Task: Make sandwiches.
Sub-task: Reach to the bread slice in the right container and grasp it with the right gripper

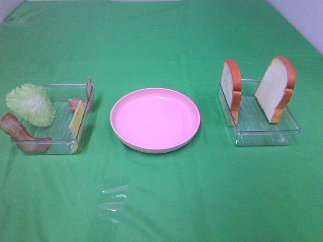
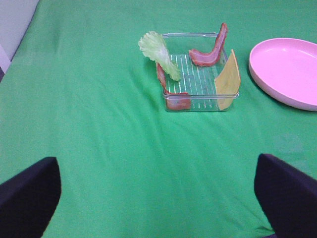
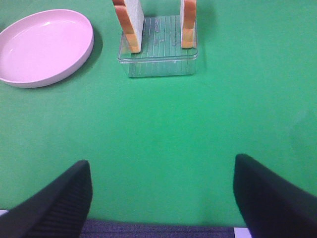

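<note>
Nothing stacked yet: bread slices (image 1: 275,88) stand in the tray (image 1: 265,132) by the table's (image 1: 161,30) right edge; lettuce (image 1: 31,104), bacon (image 1: 17,130) and cheese (image 1: 76,121) sit in the other tray (image 1: 55,143) by its left edge. Left gripper (image 2: 158,198) and right gripper (image 3: 163,198) hang, fingers apart (both empty). Next, probably: carry a slice to the plate (image 1: 155,120).

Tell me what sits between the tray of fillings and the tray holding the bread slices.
The pink plate lies there, empty, touching neither the fillings tray nor the bread tray; the exterior high view shows it.
</note>
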You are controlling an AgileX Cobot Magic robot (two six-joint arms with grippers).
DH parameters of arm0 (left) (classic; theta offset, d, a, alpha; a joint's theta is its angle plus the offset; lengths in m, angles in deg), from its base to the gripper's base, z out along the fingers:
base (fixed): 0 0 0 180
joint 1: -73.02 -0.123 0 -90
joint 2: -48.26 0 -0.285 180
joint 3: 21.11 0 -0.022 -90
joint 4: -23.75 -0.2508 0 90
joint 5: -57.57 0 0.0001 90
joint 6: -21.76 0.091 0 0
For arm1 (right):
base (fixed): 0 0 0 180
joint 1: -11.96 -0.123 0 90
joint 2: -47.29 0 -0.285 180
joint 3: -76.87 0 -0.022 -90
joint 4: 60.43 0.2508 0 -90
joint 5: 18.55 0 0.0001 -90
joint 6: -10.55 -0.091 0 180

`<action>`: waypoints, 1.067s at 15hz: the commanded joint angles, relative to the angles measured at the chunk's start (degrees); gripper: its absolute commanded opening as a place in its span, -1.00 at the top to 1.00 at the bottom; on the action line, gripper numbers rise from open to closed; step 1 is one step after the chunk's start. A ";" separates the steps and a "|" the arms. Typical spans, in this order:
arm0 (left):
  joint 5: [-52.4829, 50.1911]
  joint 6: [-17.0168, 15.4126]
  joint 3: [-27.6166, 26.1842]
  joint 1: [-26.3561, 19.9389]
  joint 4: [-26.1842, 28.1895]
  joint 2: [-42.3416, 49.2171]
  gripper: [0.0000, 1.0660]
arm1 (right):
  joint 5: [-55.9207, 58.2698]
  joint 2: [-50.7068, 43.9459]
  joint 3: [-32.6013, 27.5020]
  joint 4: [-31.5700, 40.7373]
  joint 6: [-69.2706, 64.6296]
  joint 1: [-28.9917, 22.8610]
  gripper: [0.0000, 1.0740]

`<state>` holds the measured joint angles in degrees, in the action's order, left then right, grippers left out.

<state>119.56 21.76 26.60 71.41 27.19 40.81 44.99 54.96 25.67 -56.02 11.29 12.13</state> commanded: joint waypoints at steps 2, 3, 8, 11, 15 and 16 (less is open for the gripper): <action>-0.57 -0.57 0.00 0.23 0.29 0.97 -0.83 | -0.29 -1.32 0.06 0.11 0.97 0.00 -0.42; -0.57 -0.57 0.00 0.23 0.29 0.97 -0.83 | -1.26 1.03 0.69 0.17 0.97 0.00 -0.42; -0.57 -0.57 0.00 0.23 0.34 0.97 -0.83 | -6.02 38.90 11.40 1.43 1.38 0.00 -0.42; -0.57 -0.57 0.00 0.23 0.34 0.97 -0.83 | -2.29 59.64 24.41 2.18 0.46 0.00 -0.50; -0.57 -0.57 0.00 0.23 0.34 0.97 -0.83 | -0.52 74.94 40.16 1.89 1.09 0.00 -0.51; -0.57 -0.57 0.00 0.23 0.34 0.97 -0.83 | 2.35 81.65 47.38 3.38 2.06 -0.80 -0.51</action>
<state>119.56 21.76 26.60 71.41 27.19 40.81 46.37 135.63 72.36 -53.67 12.61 11.27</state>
